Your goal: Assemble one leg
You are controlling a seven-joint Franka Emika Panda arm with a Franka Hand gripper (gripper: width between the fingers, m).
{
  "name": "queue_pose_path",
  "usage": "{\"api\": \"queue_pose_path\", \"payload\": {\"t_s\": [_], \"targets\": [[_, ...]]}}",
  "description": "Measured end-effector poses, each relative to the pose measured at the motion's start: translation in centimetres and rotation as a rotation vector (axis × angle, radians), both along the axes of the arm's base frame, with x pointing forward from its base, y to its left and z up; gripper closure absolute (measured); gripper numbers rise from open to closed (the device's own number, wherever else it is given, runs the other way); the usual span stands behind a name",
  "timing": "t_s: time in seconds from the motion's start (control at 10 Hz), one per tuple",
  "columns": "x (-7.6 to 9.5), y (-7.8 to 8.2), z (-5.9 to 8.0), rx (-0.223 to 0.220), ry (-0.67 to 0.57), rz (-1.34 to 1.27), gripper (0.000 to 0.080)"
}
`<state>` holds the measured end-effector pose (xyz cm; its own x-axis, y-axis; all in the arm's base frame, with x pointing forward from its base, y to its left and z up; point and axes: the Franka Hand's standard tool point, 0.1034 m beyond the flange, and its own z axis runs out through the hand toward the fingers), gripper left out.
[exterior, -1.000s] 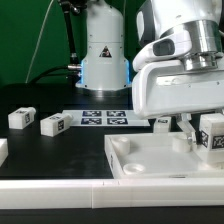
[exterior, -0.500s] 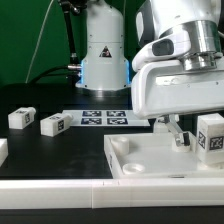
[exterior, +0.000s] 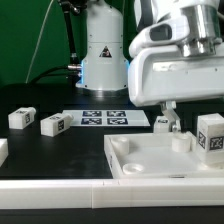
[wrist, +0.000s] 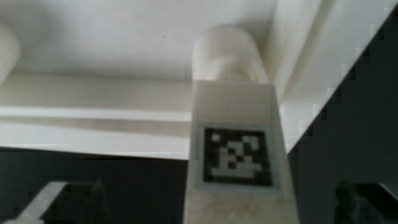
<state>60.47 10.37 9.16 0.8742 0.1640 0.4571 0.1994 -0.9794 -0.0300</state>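
A leg [exterior: 210,136], a white block with a square tag, stands upright in the right corner socket of the large white tray-like piece [exterior: 140,158]. My gripper [exterior: 186,110] hangs above and a little to the exterior view's left of it, open and empty. In the wrist view the same leg [wrist: 235,150] runs up the middle to the tray [wrist: 107,60]. The dark fingertips [wrist: 57,202] stand wide apart on either side and do not touch it. Two more legs [exterior: 22,117] [exterior: 53,124] lie at the exterior view's left. Another [exterior: 163,124] sits behind the tray.
The marker board [exterior: 105,118] lies on the black table in front of the robot base [exterior: 103,55]. A white part [exterior: 2,150] shows at the exterior view's left edge. A white rail [exterior: 60,186] runs along the near table edge.
My gripper has let go of the leg and risen, moving slightly to the exterior view's left. The leg stays upright in the tray's corner.
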Motion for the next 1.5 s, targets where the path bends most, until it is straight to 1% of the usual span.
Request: {"api": "queue_pose_path", "payload": {"t_s": [0.1,0.2,0.3,0.4,0.5,0.6,0.7,0.8,1.0,1.3,1.4,1.5], "targets": [[-0.1,-0.2,0.3,-0.002,0.047,0.002,0.0150],[0.6,-0.4,1.1,0.000,0.036,-0.004,0.0150],[0.8,-0.5,1.0,0.002,0.039,-0.009,0.0150],[0.2,-0.1,0.3,0.005,0.166,-0.006,0.0150],[0.6,0.3,0.5,0.007,0.253,0.002,0.0150],[1.2,0.4,0.2,0.008,0.286,0.003,0.0150],[0.5,0.5,-0.3,0.007,0.392,0.007,0.0150],[0.5,1.0,-0.2,0.007,0.486,0.010,0.0150],[1.2,1.3,-0.4,0.010,0.516,0.016,0.0150],[1.6,1.3,-0.3,0.012,0.498,0.015,0.0150],[1.5,1.3,-0.3,0.011,0.498,0.015,0.0279],[1.5,1.3,-0.3,0.011,0.498,0.015,0.0279]]}}
